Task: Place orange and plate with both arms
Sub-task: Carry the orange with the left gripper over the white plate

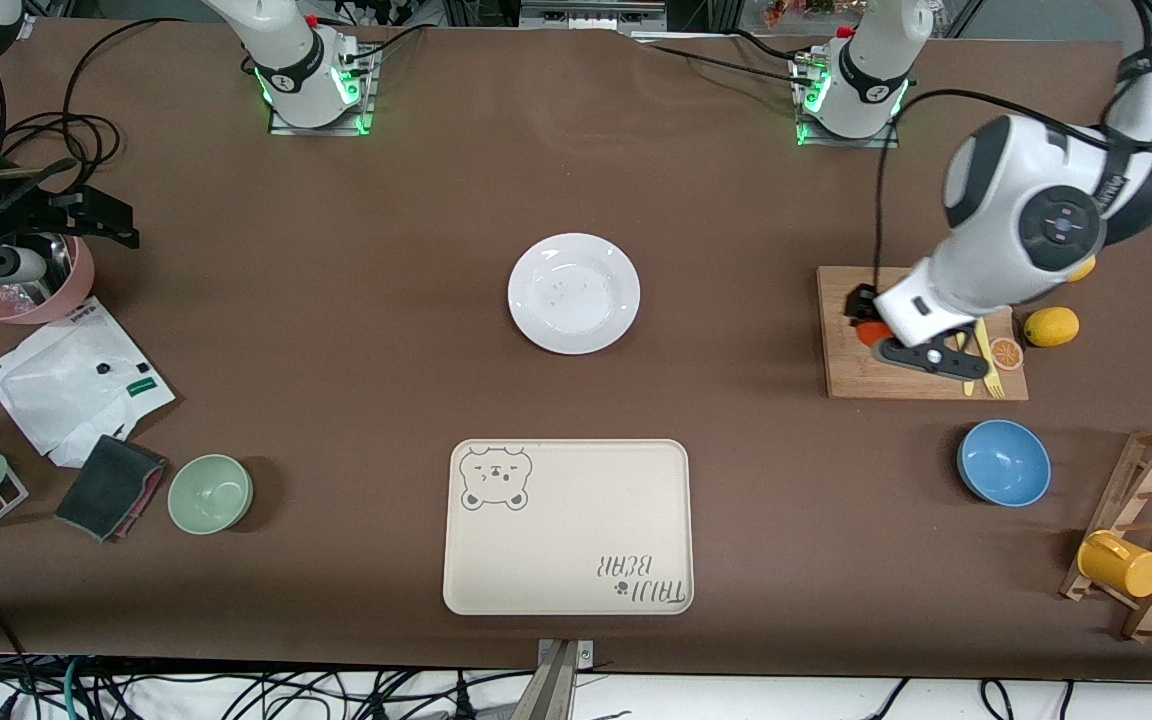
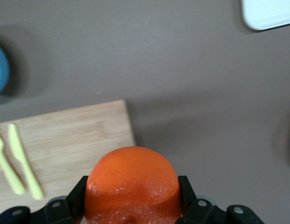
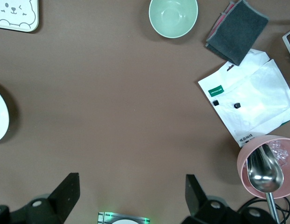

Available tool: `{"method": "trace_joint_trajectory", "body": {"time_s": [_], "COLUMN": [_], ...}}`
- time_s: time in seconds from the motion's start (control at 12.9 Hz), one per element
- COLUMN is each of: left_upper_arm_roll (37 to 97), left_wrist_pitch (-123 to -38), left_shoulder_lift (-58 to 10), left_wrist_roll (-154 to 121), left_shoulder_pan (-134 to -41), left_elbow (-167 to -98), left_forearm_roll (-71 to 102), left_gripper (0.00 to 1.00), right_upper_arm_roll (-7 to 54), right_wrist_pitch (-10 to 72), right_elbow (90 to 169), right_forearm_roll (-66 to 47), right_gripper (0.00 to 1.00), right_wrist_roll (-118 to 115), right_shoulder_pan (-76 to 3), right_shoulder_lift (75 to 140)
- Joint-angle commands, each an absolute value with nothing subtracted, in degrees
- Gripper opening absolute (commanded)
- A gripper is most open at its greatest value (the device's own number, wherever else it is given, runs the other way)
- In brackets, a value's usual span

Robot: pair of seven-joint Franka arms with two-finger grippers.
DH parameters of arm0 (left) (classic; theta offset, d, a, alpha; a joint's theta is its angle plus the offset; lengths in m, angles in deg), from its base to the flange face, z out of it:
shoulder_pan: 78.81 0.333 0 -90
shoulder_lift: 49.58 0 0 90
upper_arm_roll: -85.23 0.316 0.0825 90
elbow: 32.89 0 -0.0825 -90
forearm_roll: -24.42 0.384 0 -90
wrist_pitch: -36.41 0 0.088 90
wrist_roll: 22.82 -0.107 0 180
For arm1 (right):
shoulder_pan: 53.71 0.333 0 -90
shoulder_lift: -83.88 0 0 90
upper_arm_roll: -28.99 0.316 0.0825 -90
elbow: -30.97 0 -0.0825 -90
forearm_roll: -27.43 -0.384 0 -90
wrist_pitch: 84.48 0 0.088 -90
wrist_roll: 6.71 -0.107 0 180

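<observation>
Left hand (image 2: 133, 207): clamped on the orange (image 2: 131, 186), well above the board (image 1: 921, 340) at the left arm's end of the tabletop (image 1: 336, 330).
Right hand (image 3: 130, 198): fingers spread wide, holding nothing, waiting over the pink bowl (image 1: 26, 290) at the right arm's end.
Plate (image 1: 574, 293): mid-tabletop, bare, farther from the camera than the tray (image 1: 568, 527).
Slip risk: the round, glossy orange could roll out between narrow fingers during a fast swing.
Plate risk: its low rim offers little to pinch; a shallow grasp may skid it.
</observation>
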State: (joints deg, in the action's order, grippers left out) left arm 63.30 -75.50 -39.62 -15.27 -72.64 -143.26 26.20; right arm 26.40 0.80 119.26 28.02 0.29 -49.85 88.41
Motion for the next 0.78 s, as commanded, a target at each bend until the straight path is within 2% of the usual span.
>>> {"method": "trace_joint_trajectory", "body": {"time_s": [0.0, 0.31, 0.7], "left_upper_arm_roll": [57.39, 46.93, 46.56], "left_wrist_pitch": [-74.59, -80.37, -88.12], "left_shoulder_lift": [-38.68, -35.8, -29.39], "left_wrist_roll": [-4.83, 13.26, 30.94], "left_shoulder_pan": [-72.75, -73.01, -84.5], "left_elbow": [-141.61, -141.52, -140.91], "left_forearm_roll": [21.98, 21.52, 22.75], "left_gripper": [0.17, 0.17, 0.17], "right_upper_arm_roll": [26.35, 26.35, 26.44], "right_wrist_pitch": [0.86, 0.86, 0.86], "right_elbow": [119.21, 119.21, 119.21], "right_forearm_roll": [27.96, 27.96, 27.96], "right_gripper": [1.0, 1.0, 1.0], "right_wrist_roll": [0.41, 0.41, 0.32], "right_shoulder_pan": [-49.84, -49.84, -49.75], "right_shoulder_lift": [88.18, 88.27, 88.27]}}
